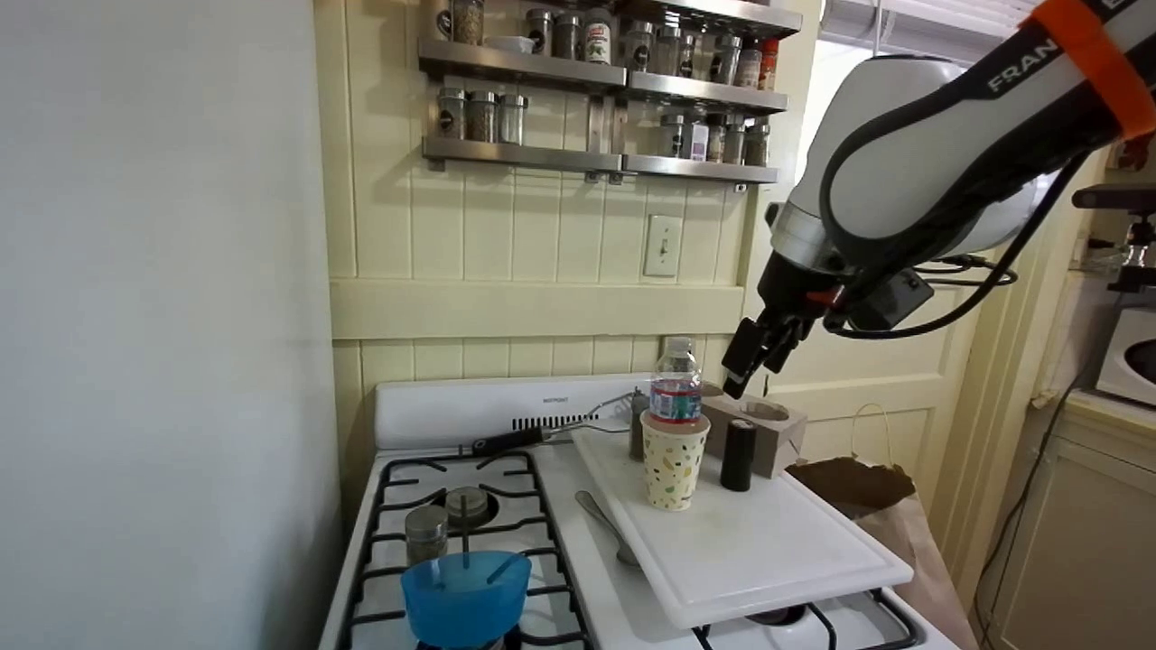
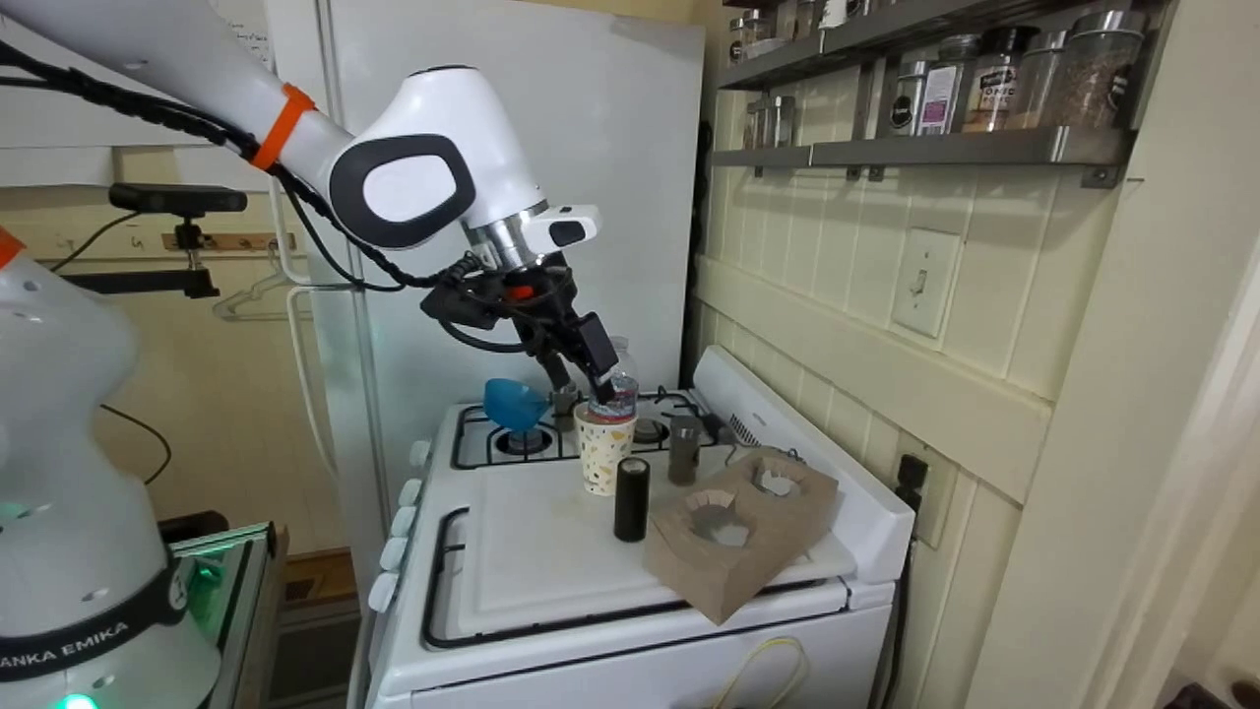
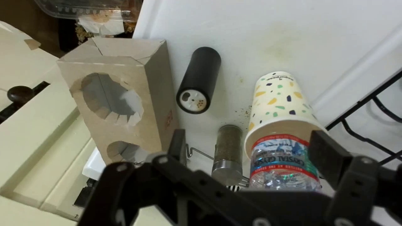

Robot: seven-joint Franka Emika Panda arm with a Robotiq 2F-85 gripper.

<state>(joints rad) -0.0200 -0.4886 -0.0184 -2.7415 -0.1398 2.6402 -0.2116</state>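
1. The gripper (image 1: 755, 379) hangs above the board (image 1: 777, 555), jaws apart, nothing clamped between them.
2. The bottle (image 1: 675, 388) stands in the cup (image 1: 673, 474), its upper part above the rim; in an exterior view it is at nine o'clock from the gripper, near but not touching.
3. The cup stands upright on the board, between seven and eight o'clock there.
4. In the wrist view, reckoned from midway between the jaws, the bottle lies at four o'clock, the cup at one, the black shaker (image 3: 201, 78) at eleven, the box (image 3: 154, 103) at ten and the jar (image 3: 228, 152) at nine.
5. On the stove (image 1: 619, 596), in an exterior view, the blue bowl (image 1: 467, 605) is at eight o'clock from the gripper.
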